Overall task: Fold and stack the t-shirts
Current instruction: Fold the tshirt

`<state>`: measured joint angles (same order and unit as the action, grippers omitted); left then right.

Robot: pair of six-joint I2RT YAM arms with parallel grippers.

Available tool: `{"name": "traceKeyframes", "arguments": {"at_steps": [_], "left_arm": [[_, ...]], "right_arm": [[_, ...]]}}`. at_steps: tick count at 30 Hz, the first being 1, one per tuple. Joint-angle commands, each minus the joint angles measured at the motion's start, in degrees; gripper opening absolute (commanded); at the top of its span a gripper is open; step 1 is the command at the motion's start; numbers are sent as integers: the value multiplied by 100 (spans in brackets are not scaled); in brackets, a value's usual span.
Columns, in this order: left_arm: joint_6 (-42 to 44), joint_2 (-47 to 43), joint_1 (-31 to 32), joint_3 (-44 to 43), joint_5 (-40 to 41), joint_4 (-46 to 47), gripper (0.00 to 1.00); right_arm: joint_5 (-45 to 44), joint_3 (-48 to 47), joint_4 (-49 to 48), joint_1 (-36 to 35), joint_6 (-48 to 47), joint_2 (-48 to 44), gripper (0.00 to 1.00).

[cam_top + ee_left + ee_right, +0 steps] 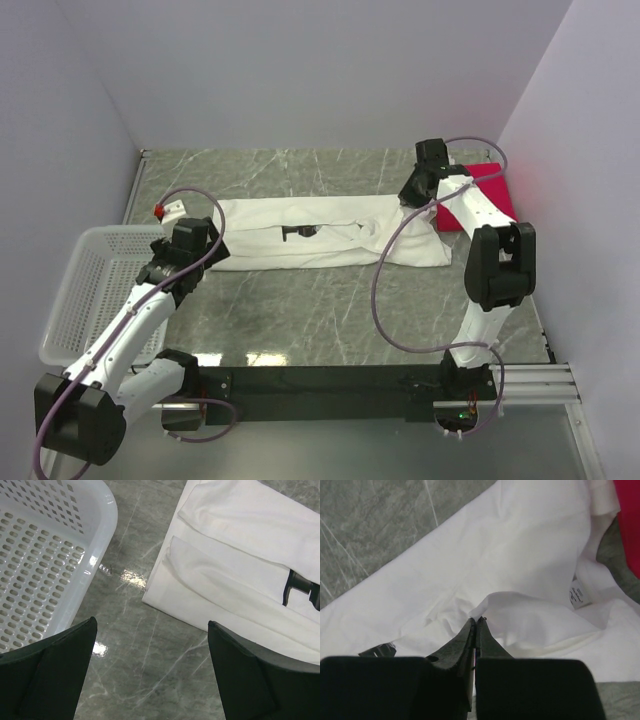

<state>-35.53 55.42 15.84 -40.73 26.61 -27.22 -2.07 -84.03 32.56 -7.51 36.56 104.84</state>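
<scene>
My left gripper (pixel 151 630) is spread wide, holding nothing, over bare marble table (pixel 330 310) between the white mesh basket (pixel 75 290) on the left and the left end of the white t-shirt (pixel 330 245). That shirt lies in a long band across the middle of the table. My right gripper (pixel 477 622) is pressed together, pinching a puckered fold near its right end. The red t-shirt (pixel 485 190) lies folded in the far right corner, just beside it.

Grey marbled tabletop (pixel 300 300): white t-shirt (pixel 330 235) stretched lengthwise across the middle, folded red shirt (pixel 495 180) by its right end, mesh basket (pixel 80 290) far left.
</scene>
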Motion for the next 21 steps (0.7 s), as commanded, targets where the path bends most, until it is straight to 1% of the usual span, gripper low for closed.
{"name": "traceKeyframes", "arguments": {"at_steps": [1,7,21], "left_arm": [[99,13,-10,-75,81,147,98],[90,65,-10,-75,72,156,97],[55,145,-10,-67,99,121,97]], "right_arm": [[48,-403,-135,74,71,264,0],[180,-825,-144,162,97,774,0],[321,-1405,-425,153,-122,1337,0]]}}
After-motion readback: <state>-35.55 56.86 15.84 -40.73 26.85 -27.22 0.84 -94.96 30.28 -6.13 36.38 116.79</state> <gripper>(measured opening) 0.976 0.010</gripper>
